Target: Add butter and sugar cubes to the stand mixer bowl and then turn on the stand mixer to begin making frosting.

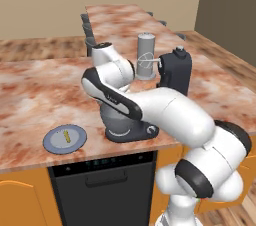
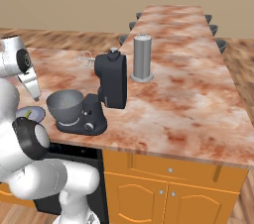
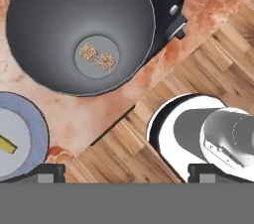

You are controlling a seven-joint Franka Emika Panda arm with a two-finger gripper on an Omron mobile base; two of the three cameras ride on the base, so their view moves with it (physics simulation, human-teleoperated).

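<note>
**Jaws spread wide above the bowl, holding nothing**

Jaws stand wide apart: in the hand view the two dark fingertips sit at opposite ends of the bottom edge, and the gripper has nothing between them. The arm rises from the base, folds forward over the counter, and the hand points straight down over the near edge.

Below it, the stand mixer bowl sits upright on the stand mixer, mouth open upward. The sugar cubes lie as two small tan clumps side by side on the flat bottom of the bowl. The mixer's black head is tilted back, whisk pointing up and to the left.

The butter lies flat on the blue-grey plate, just left of the bowl; its long axis runs roughly near to far
</note>
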